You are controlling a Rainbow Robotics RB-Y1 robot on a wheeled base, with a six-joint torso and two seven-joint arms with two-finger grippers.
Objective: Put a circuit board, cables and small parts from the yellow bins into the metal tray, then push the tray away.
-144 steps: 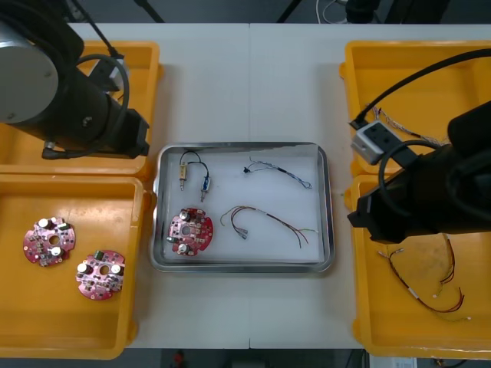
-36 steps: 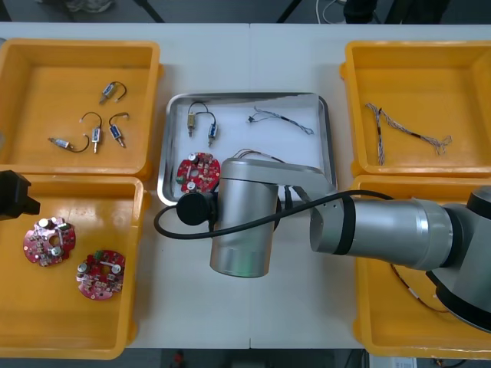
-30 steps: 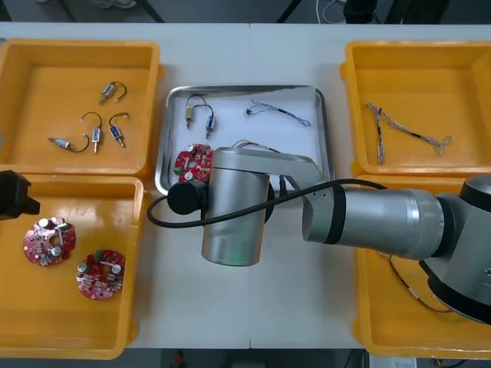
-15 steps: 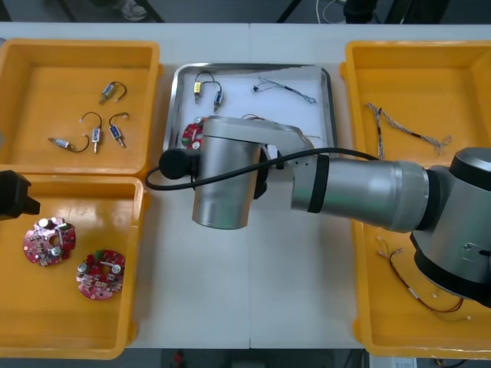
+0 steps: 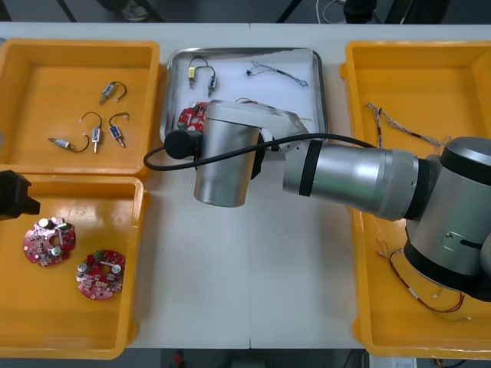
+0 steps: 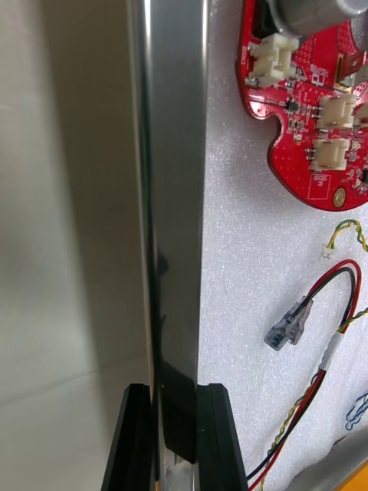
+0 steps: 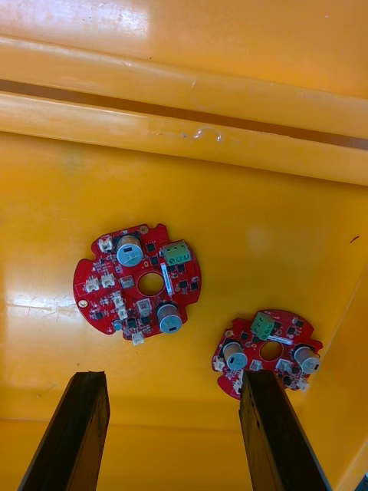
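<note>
Clamping the metal tray (image 6: pixel 175 230) rim, right jaws, left jaws spread over circuit boards (image 7: pixel 138 288)

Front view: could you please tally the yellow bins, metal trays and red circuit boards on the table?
yellow bins: 4
metal tray: 1, the right gripper shut on its rim
red circuit boards: 3, two in the bin under the left gripper, one in the tray
Total: 8

From above, my right arm (image 5: pixel 345 180) hides the near half of the tray (image 5: pixel 230 86), most of its circuit board (image 5: pixel 190 116) and the red and yellow cable (image 6: pixel 288 325).
</note>
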